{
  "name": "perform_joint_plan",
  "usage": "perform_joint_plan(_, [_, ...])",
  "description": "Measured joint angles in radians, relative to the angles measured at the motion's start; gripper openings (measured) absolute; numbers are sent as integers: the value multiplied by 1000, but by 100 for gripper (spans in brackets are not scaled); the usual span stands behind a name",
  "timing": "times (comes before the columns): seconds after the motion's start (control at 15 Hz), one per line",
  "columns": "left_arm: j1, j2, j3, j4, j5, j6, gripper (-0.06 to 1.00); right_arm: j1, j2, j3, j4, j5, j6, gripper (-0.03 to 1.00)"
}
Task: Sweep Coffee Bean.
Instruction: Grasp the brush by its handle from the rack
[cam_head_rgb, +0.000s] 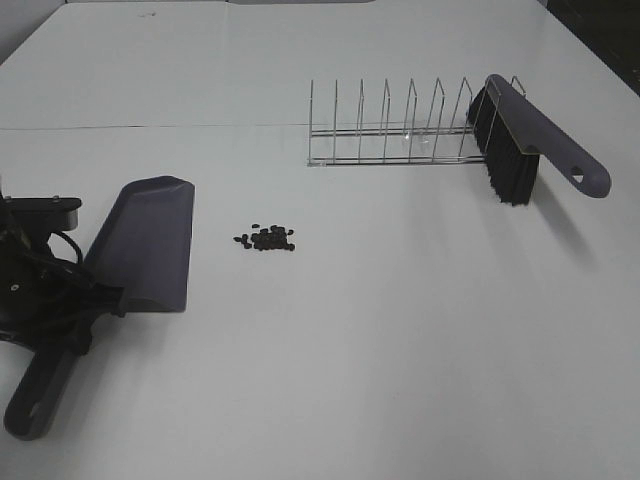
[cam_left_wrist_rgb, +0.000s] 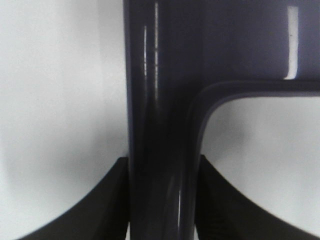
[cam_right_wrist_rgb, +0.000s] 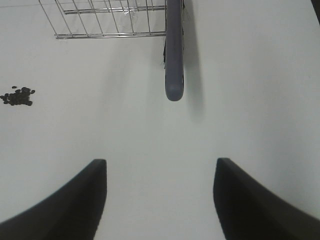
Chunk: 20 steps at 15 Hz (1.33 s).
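The coffee beans (cam_head_rgb: 267, 239) lie in a small dark cluster on the white table, just right of the grey-purple dustpan (cam_head_rgb: 145, 240). They also show in the right wrist view (cam_right_wrist_rgb: 17, 96). My left gripper (cam_head_rgb: 82, 312) is shut on the dustpan's handle (cam_left_wrist_rgb: 160, 125), with the pan's mouth facing the beans. The brush (cam_head_rgb: 520, 140), with its black bristles, leans on the right end of the wire rack. My right gripper (cam_right_wrist_rgb: 160, 200) is open and empty above the bare table, a short way from the brush handle's tip (cam_right_wrist_rgb: 174, 75). It is out of the exterior high view.
A wire dish rack (cam_head_rgb: 390, 130) stands at the back, right of centre, and shows in the right wrist view too (cam_right_wrist_rgb: 110, 20). The white table (cam_head_rgb: 400, 330) stretches out around the beans.
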<state>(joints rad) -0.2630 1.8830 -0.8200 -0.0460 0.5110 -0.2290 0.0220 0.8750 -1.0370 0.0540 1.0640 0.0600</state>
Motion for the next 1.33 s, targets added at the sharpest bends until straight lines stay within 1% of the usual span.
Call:
perform_joint_plan(0.2, [0, 0, -1, 1, 5, 0, 32, 0, 288, -174, -5, -1, -45, 59])
perform_joint_plan(0.27, [0, 0, -1, 1, 6, 0, 32, 0, 341, -208, -5, -1, -53, 59])
perform_joint_plan(0.33, [0, 0, -1, 1, 6, 0, 32, 0, 432, -273, -5, -1, -74, 59])
perform_joint_plan(0.67, [0, 0, -1, 1, 7, 0, 32, 0, 900, -660, -5, -7, -136, 59])
perform_joint_plan(0.73, [0, 0, -1, 1, 7, 0, 32, 0, 945, -698, -6, -8, -137, 59])
perform_joint_plan(0.8, [0, 0, -2, 1, 8, 0, 32, 0, 1097, -822, -27, -12, -141, 59])
perform_joint_plan(0.87, [0, 0, -2, 1, 8, 0, 32, 0, 1160, -878, -39, -16, -142, 59])
perform_joint_plan(1.07, [0, 0, -2, 1, 9, 0, 32, 0, 1324, -986, -64, -37, -152, 59])
perform_joint_plan(1.13, [0, 0, -2, 1, 9, 0, 32, 0, 1343, -994, -67, -47, -152, 59])
perform_joint_plan(1.33, [0, 0, -2, 1, 9, 0, 32, 0, 1448, -1005, -67, -117, -153, 59])
